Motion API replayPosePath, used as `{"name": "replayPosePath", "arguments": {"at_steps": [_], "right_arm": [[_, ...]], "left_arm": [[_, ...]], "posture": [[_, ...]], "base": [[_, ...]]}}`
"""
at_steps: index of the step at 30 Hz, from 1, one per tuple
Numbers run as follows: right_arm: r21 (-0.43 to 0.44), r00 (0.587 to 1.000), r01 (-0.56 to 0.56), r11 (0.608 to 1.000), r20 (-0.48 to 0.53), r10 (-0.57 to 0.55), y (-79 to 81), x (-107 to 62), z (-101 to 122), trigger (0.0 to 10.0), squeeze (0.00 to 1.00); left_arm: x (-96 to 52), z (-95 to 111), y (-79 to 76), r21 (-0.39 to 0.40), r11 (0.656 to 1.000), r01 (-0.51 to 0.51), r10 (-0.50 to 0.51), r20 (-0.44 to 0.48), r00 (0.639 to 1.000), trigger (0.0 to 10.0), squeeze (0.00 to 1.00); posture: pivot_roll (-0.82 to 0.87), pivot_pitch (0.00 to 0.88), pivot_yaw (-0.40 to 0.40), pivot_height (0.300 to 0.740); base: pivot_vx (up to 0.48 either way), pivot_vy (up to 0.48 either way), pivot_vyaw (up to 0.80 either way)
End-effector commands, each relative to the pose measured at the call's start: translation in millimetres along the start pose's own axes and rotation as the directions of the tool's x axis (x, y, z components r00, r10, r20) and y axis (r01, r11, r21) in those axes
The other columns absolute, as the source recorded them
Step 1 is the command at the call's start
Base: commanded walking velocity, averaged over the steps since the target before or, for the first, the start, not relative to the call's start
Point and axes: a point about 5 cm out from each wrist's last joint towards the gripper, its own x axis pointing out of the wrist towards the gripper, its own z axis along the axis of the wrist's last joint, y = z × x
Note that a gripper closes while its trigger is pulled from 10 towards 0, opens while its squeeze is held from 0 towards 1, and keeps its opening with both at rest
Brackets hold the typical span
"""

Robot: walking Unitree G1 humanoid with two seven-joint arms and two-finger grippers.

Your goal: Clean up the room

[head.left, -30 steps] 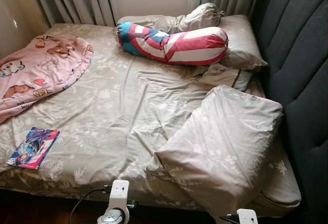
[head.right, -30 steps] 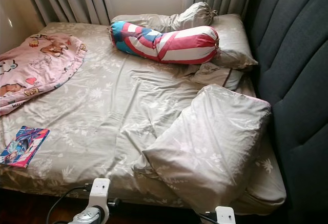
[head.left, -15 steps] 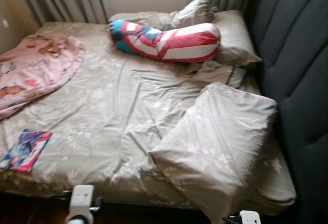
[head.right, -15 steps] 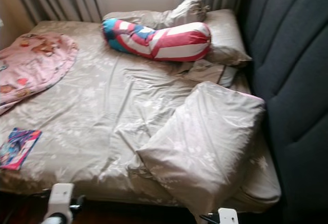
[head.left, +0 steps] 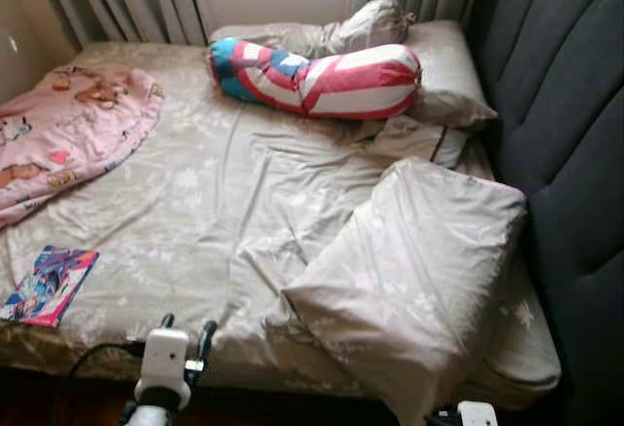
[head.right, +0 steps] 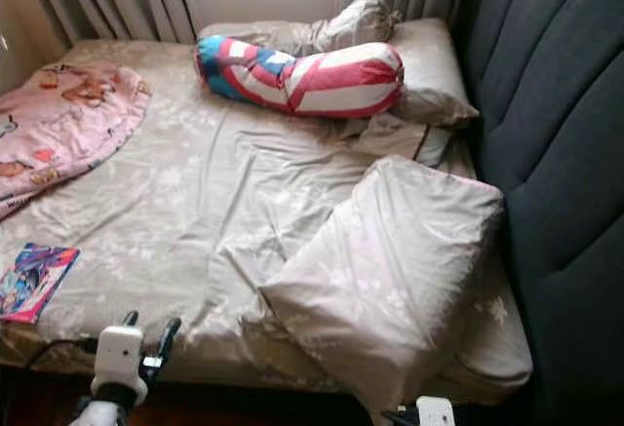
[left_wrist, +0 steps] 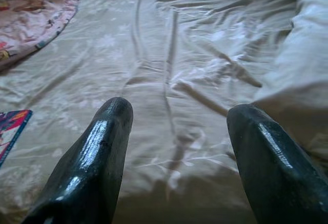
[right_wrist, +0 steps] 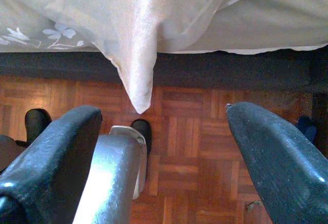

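Bed [head.left: 224, 202] spans most of frame, rumpled beige floral sheet; near edge along bottom, dark headboard [head.left: 570, 104] closes right side. Open sheet mid-frame, between pink blanket [head.left: 68, 129] at upper left and large grey pillow [head.left: 419, 270] at lower right, pillow corner overhanging near edge. Striped bolster [head.left: 317, 80] top centre. Magazine [head.left: 49, 285] at lower left; cover writing unreadable. Left gripper [left_wrist: 177, 126] low at near edge, fingers spread wide, aimed across sheet. Right gripper [right_wrist: 164, 126] bottom right, fingers wide apart, over parquet floor [right_wrist: 195, 152] under pillow corner.
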Motion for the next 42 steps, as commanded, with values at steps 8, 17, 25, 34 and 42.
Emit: {"name": "replayPosePath", "arguments": {"at_steps": [8,17,25,34,42], "right_arm": [[0.019,1.0,0.012,1.0,0.015,-0.012,-0.2,-0.6,-0.7,10.0,0.0],[0.021,1.0,0.013,1.0,0.024,-0.014,0.8,-0.4,0.2,10.0,0.0],[0.012,1.0,0.015,1.0,0.016,-0.015,0.1,-0.5,-0.6,10.0,0.0],[0.019,1.0,0.015,1.0,0.021,-0.016,0.8,0.0,0.8,10.0,0.0],[0.017,1.0,0.018,1.0,0.023,-0.018,1.3,0.2,1.4,10.0,0.0]], "left_arm": [[17.3,8.6,-19.2,-0.097,0.995,0.034,-0.037,-0.024,0.999,10.0,0.0],[5.4,-21.5,-2.5,-0.076,0.997,-0.021,0.007,-0.185,0.983,10.0,0.0],[-15.3,-60.1,13.1,-0.052,0.995,-0.081,0.052,-0.422,0.905,10.0,0.0],[-23.2,-81.9,4.8,-0.077,0.996,-0.044,-0.011,-0.596,0.803,10.0,0.0],[-24.8,-88.3,1.4,-0.066,0.997,-0.029,-0.022,-0.657,0.754,10.0,0.0]], "posture": [[-0.03,0.065,-0.02,0.74],[-0.04,0.04,-0.014,0.74],[-0.03,0.032,-0.021,0.74],[-0.03,0.051,-0.026,0.74],[-0.04,0.06,-0.029,0.74]], "base": [[0.0,0.0,0.0],[0.0,0.0,0.0],[0.0,0.0,0.0],[0.0,0.0,0.0],[0.0,0.0,0.0]]}}
